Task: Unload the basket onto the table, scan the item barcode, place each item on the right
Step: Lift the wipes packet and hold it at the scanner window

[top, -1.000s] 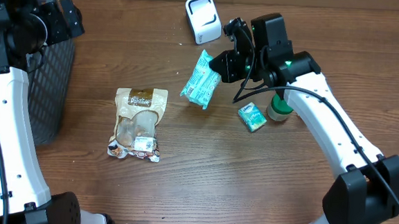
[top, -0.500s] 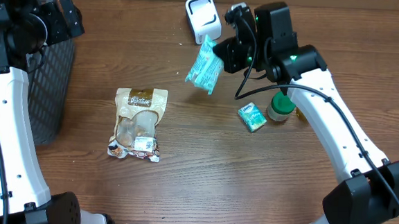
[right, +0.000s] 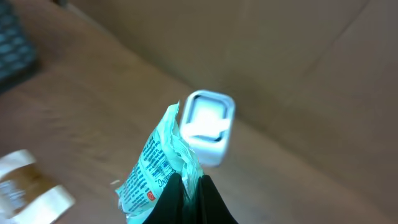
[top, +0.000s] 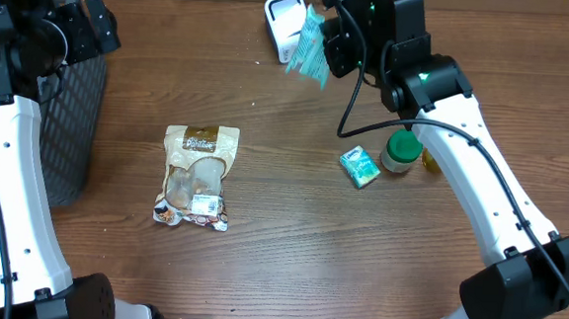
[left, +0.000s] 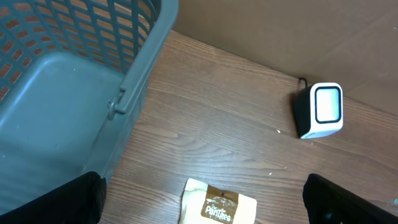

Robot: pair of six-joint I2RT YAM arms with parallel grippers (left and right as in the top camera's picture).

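moved: right claw [top: 333, 44] has carried the teal crinkled plastic snack packet [top: 309, 44] up and away across the wooden table [top: 289, 249], from over the mid-table to right at the white boxy barcode scanner [top: 286, 23]; left arm and everything lying on the table unchanged
right claw state: pinched tight on the packet's top seam, and the packet hangs below the fingertips, clear of the table
left claw [left: 199, 193] state: spread wide, holding nothing, parked above the grey mesh plastic basket [left: 62, 93]
task item: teal packet, held at the right claw's tip; in the right wrist view its printed face shows a small red mark, and any barcode is too blurred to make out
scanner vs claw: just ahead of the right claw, directly behind the packet; overhead shows them overlapping, cannot tell if touching
other stuff vs claw: tan and brown snack pouch [top: 197, 177] well behind and off to the far side of the right claw; small teal box [top: 359, 167] and green-lidded jar [top: 401, 150] back under the right forearm, near each other
step: presenting the item to the scanner; pick-up done, scan looks not yet confirmed
next move needs: likely a wrist turn so the barcode side squarely faces the scanner window, then a steady hold near it; grip has to stay firm because the packet is limp and may swing
risk: the floppy film could fold over the code or bump the scanner
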